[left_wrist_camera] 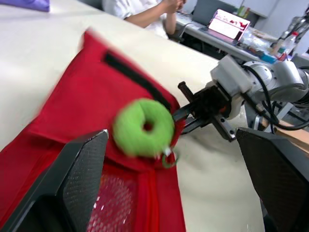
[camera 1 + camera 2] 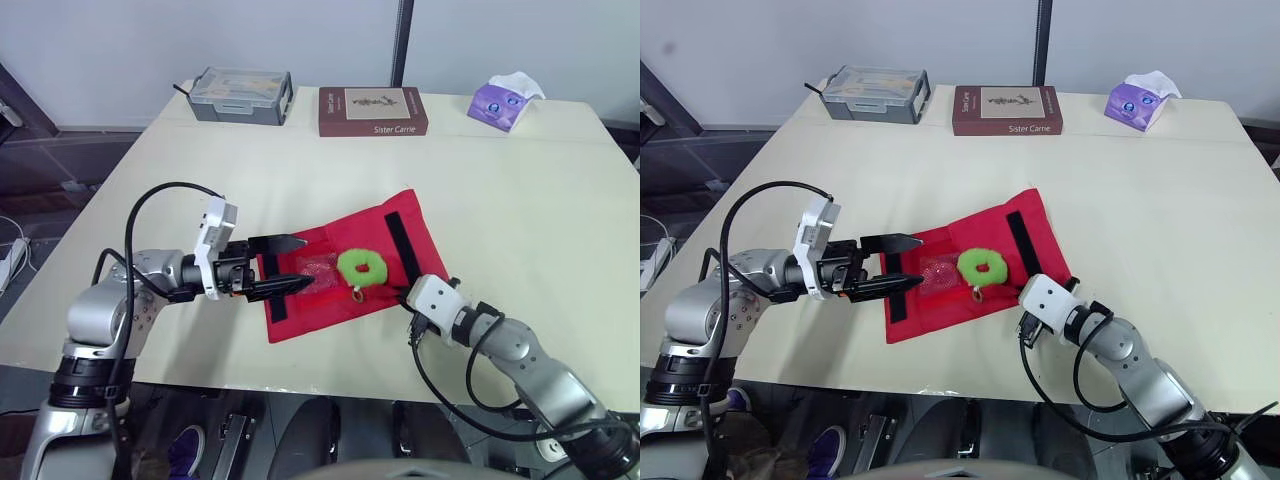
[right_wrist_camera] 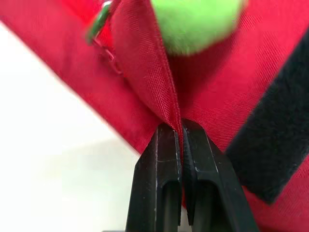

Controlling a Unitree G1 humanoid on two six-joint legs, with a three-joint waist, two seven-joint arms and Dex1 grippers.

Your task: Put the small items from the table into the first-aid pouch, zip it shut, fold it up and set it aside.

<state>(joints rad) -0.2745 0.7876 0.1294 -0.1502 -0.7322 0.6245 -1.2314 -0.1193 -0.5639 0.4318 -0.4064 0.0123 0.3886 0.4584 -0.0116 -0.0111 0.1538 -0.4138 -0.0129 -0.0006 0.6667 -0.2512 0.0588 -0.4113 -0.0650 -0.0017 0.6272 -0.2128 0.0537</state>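
The red first-aid pouch (image 2: pixel 375 228) lies unfolded on the table, with two black strips and a mesh pocket (image 2: pixel 318 272) showing. On its middle rests a fuzzy green ring (image 2: pixel 361 267) with a small metal key ring attached. My left gripper (image 2: pixel 306 262) is open at the pouch's left side, one finger over the mesh pocket and one along the far edge. My right gripper (image 3: pixel 181 129) is shut on the pouch's red fabric edge (image 3: pixel 164 92) at its near right corner, just right of the green ring (image 3: pixel 193 21).
At the table's far edge stand a grey plastic box (image 2: pixel 243 95), a brown book (image 2: pixel 372 110) and a purple tissue pack (image 2: pixel 507 100). The table's front edge runs close under the pouch. A person (image 1: pixel 154 9) sits at a desk beyond the table.
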